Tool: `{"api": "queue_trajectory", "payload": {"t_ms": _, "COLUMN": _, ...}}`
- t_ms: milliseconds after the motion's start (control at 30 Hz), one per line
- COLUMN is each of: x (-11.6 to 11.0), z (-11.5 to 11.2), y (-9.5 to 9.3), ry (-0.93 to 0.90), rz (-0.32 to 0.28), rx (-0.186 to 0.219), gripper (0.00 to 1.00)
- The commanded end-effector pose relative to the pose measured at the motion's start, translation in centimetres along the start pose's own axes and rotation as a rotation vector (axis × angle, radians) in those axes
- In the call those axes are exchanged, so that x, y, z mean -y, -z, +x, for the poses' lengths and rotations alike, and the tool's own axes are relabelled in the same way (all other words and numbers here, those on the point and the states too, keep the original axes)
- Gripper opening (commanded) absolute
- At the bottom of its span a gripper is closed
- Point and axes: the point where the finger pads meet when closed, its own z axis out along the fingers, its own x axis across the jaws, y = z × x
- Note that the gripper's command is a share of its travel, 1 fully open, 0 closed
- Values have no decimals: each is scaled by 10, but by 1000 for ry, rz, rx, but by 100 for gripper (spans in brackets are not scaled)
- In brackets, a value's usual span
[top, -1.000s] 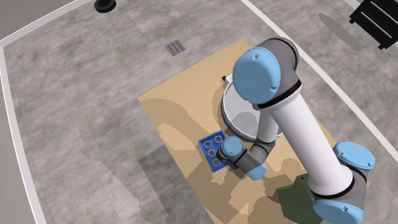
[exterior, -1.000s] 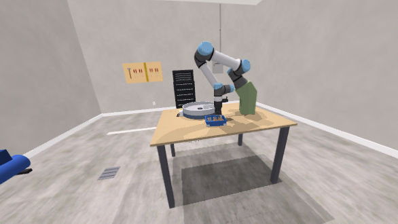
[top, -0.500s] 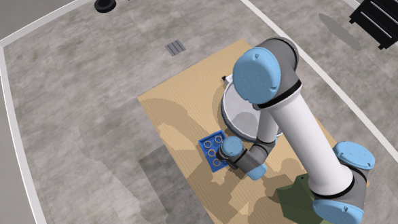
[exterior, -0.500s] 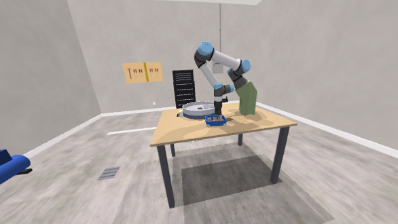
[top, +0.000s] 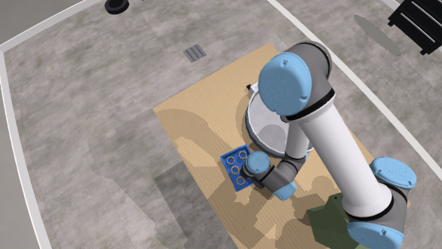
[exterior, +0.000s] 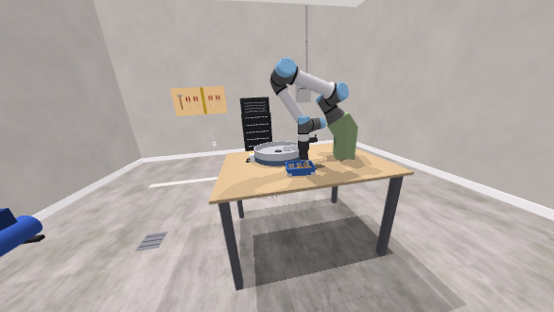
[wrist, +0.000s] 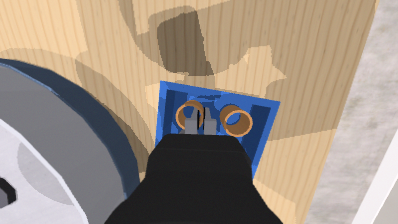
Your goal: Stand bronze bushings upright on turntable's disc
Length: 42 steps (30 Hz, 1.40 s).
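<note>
The blue crate (top: 235, 152) (exterior: 301, 172) (wrist: 260, 107) holds two steel bushings (top: 231, 161) (top: 243, 155) and bronze ones. One bronze bushing (top: 240, 180) (wrist: 245, 125) stands at right in the wrist view. Another bronze bushing (wrist: 181, 118) is beside it, under my gripper (wrist: 201, 114). One fingertip is inside its bore, the other outside; the fingers look shut on its wall, inside the crate. A third bronze bushing (top: 235, 170) shows in the top view. The arm hides part of the crate. The turntable's disc (top: 260, 122) (wrist: 37, 192) shows no bushing on its visible part.
The turntable's raised rim (wrist: 100, 130) stands close beside the crate. Its dark hub (exterior: 278, 150) (wrist: 7, 194) is at the disc's middle. The arm covers part of the turntable in the top view. The table's edge runs past the crate's other side.
</note>
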Motion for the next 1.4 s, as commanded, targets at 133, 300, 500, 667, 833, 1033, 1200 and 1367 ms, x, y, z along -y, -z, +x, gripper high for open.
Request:
{"api": "queue_trajectory", "payload": {"t_ms": 133, "x": -2, "z": 0, "y": 0, "ry": -1, "rz": -3, "rx": -1, "gripper": 0}}
{"api": "queue_trajectory", "payload": {"t_ms": 300, "x": -2, "z": 0, "y": 0, "ry": -1, "rz": -3, "rx": -1, "gripper": 0}}
{"api": "queue_trajectory", "payload": {"t_ms": 500, "x": -2, "z": 0, "y": 0, "ry": -1, "rz": -3, "rx": -1, "gripper": 0}}
{"api": "queue_trajectory", "payload": {"t_ms": 667, "x": -2, "z": 0, "y": 0, "ry": -1, "rz": -3, "rx": -1, "gripper": 0}}
{"api": "queue_trajectory", "payload": {"t_ms": 833, "x": -2, "z": 0, "y": 2, "ry": -1, "rz": -3, "rx": -1, "gripper": 0}}
{"api": "queue_trajectory", "payload": {"t_ms": 1033, "x": 0, "z": 0, "y": 10, "ry": 1, "rz": -1, "rx": -1, "gripper": 0}}
{"api": "queue_trajectory", "payload": {"t_ms": 1200, "x": 0, "z": 0, "y": 18, "ry": 1, "rz": -1, "rx": -1, "gripper": 0}}
{"api": "queue_trajectory", "payload": {"t_ms": 1367, "x": 0, "z": 0, "y": 35, "ry": 1, "rz": -1, "rx": -1, "gripper": 0}}
